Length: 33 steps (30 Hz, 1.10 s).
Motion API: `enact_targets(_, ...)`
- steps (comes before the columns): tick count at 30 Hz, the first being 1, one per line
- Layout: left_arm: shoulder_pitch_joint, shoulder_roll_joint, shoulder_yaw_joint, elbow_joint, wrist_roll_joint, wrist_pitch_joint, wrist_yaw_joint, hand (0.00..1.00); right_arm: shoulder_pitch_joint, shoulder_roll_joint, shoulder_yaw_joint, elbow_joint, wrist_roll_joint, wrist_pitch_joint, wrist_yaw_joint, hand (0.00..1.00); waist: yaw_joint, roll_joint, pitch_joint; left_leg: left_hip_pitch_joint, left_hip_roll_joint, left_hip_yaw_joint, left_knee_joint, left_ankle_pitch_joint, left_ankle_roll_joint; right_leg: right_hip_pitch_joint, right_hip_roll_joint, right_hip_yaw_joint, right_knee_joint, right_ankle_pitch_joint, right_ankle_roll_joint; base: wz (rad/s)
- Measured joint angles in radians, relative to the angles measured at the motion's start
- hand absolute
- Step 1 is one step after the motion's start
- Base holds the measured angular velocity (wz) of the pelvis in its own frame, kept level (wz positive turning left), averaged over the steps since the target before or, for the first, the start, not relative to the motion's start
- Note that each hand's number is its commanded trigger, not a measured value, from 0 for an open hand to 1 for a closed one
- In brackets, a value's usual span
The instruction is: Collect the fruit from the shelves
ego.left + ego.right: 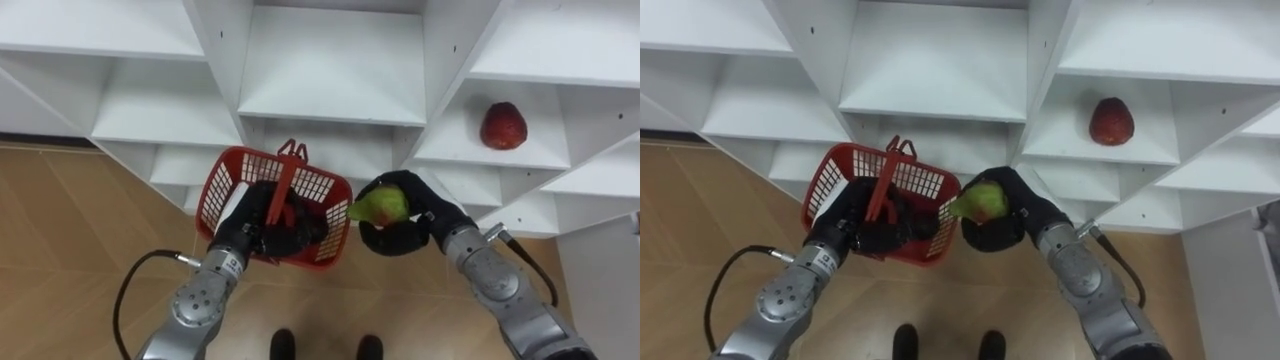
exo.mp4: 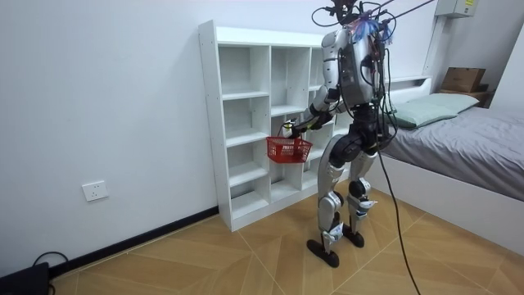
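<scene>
Your left robot hand (image 1: pixel 258 228) grips the red basket (image 1: pixel 222 182) by its handle (image 1: pixel 287 180); your right robot hand (image 1: pixel 422 216) is curled round a green fruit (image 1: pixel 380 205) just beside the rim.

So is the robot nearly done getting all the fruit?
About halfway. Done: its left hand holds the red basket up by the white shelves; I can't tell if any fruit is inside. In hand: its right hand grips a green fruit just beside the basket's rim, not dropped in yet. Left: a red fruit sits on a shelf to the right, untouched.
</scene>
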Motion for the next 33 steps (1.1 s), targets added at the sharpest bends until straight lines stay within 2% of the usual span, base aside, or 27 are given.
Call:
enact_targets(6,0.0,-0.001,0.0,0.0,0.0,0.0,0.0,1.0,-0.001,-0.001,0.0,0.0,0.0,0.0,-0.013,1.0,-0.001,-0.001,0.0013,-0.003,0.0,0.001,-0.004,0.0,0.0,-0.004,0.0,0.0,-0.003,-0.001,0.0,0.0)
enact_targets(11,-0.002,-0.006,0.001,0.0,0.0,0.0,-0.009,1.0,-0.011,0.012,-0.001,0.029,-0.01,0.0,-0.025,1.0,-0.005,-0.01,0.0089,-0.003,0.0,0.001,-0.006,0.0,0.0,-0.004,0.001,0.001,-0.005,-0.001,0.0,0.0)
enact_targets(15,-0.002,-0.011,0.001,-0.003,-0.003,0.0,-0.019,1.0,-0.011,0.02,0.0,0.048,-0.01,0.002,-0.025,1.0,-0.012,-0.011,0.0094,-0.009,-0.001,0.001,-0.007,0.0,0.0,-0.007,0.001,-0.001,-0.008,-0.001,0.001,0.0)
enact_targets(23,-0.004,-0.013,-0.024,-0.011,-0.117,0.0,-0.055,1.0,-0.054,0.023,0.002,0.106,-0.031,0.002,-0.033,1.0,-0.016,-0.006,0.012,-0.018,0.0,-0.007,-0.002,0.0,0.0,-0.013,-0.001,-0.002,-0.006,-0.001,0.0,0.02)
enact_targets(33,-0.008,-0.012,-0.05,-0.011,-0.118,0.0,-0.098,1.0,-0.074,0.037,0.002,0.126,-0.05,0.001,-0.04,1.0,-0.016,0.001,0.0169,-0.014,0.001,-0.009,-0.002,0.0,0.0,-0.008,-0.008,-0.012,-0.004,-0.001,0.0,0.0)
